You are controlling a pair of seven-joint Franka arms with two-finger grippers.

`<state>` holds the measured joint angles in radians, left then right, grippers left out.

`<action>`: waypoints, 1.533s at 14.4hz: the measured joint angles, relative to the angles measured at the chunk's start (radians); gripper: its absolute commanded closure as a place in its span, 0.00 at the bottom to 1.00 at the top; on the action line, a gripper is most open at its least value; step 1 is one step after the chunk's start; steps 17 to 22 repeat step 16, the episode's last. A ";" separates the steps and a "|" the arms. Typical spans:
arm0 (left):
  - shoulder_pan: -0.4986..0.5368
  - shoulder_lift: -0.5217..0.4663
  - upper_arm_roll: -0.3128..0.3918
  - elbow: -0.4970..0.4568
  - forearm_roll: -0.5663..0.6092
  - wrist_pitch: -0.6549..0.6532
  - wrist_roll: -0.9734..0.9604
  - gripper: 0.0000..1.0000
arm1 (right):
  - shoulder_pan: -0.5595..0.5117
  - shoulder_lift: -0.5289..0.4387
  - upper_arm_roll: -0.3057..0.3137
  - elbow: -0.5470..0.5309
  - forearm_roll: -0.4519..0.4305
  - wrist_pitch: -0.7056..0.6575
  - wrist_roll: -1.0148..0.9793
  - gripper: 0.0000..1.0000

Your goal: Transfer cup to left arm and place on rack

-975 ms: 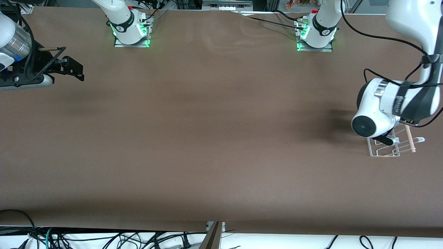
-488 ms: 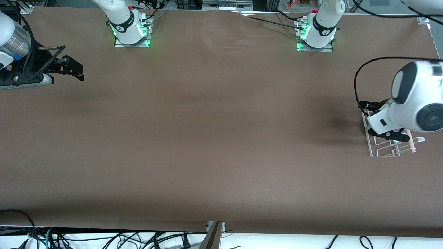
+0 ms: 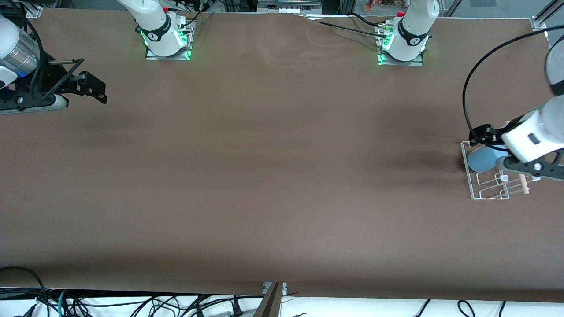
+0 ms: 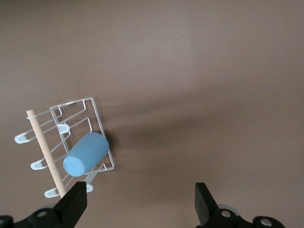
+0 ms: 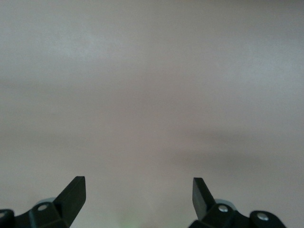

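Note:
The light-blue cup (image 3: 481, 160) lies on its side on the white wire rack (image 3: 488, 194), at the rack's edge farther from the front camera. In the left wrist view the cup (image 4: 86, 154) rests across the rack's wires (image 4: 96, 122) beside the wooden dowel (image 4: 45, 149). My left gripper (image 3: 491, 152) is up over the rack, open and empty; its fingertips (image 4: 76, 202) stand wide apart, clear of the cup. My right gripper (image 3: 90, 75) waits over the right arm's end of the table, open and empty (image 5: 138, 192).
The brown table cloth (image 3: 273, 167) lies between the arms. A black cable (image 3: 467, 88) loops from the left arm over the table near the rack. The two arm bases (image 3: 166, 42) stand along the table's edge farthest from the front camera.
My left arm has lifted over the rack. The cup, hidden before, now shows lying on the rack. The right arm has not moved.

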<state>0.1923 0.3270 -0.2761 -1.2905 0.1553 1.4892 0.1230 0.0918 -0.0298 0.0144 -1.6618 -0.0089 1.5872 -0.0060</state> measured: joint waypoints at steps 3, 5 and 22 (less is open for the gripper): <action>-0.022 0.004 0.021 0.005 -0.001 0.069 -0.061 0.00 | 0.009 0.000 0.000 0.000 -0.007 0.000 0.000 0.01; -0.100 -0.001 0.109 -0.004 -0.002 0.086 -0.082 0.00 | 0.010 0.000 0.000 0.000 -0.007 0.000 0.000 0.01; -0.206 -0.295 0.263 -0.445 -0.099 0.354 -0.099 0.00 | 0.010 0.003 0.000 0.001 -0.008 0.000 0.000 0.01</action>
